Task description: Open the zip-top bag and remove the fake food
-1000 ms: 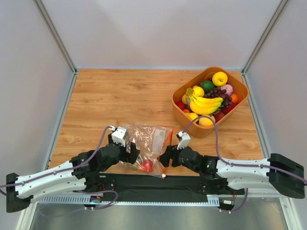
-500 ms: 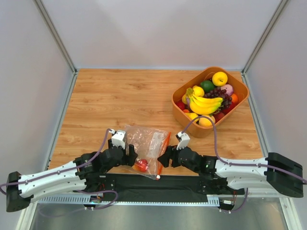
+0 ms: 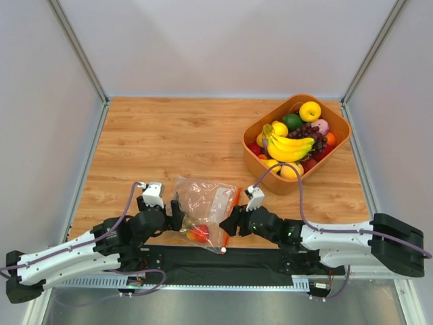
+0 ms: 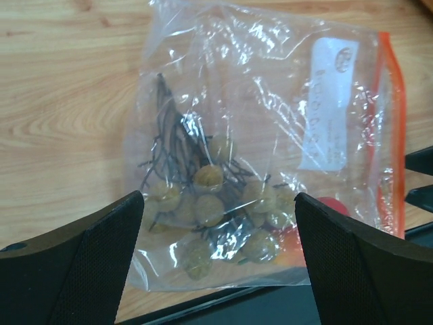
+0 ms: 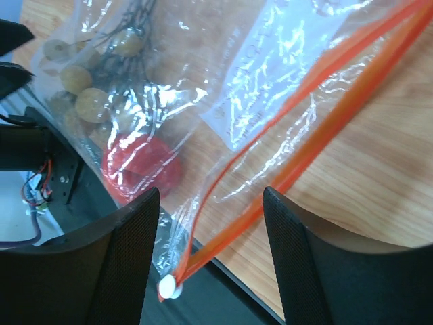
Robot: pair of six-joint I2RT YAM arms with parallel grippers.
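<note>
The zip-top bag [image 3: 206,198] lies crinkled at the table's near edge, between my two grippers. Inside it are a cluster of tan-brown balls [image 4: 215,203] on dark stems and a red-orange fruit [image 3: 199,233]. My left gripper [image 3: 176,215] is open at the bag's closed left end, fingers wide and touching nothing. My right gripper [image 5: 210,196] is open, one finger on each side of the red-orange zip strip [image 5: 318,128]. The strip's two halves are parted and meet at a white slider [image 5: 169,288]. A yellow banana bunch [image 3: 289,145] lies in the basket.
An orange basket [image 3: 267,175] stands at the back right, heaped with fruit, among them purple grapes [image 3: 312,132] and a round yellow fruit [image 3: 310,110]. The bag's near corner hangs over the black base plate [image 3: 257,261]. Grey walls close in both sides.
The bag has shifted slightly left. My left gripper has pulled back to the left, off the bag. My right gripper has barely moved, its jaws a little narrower.
</note>
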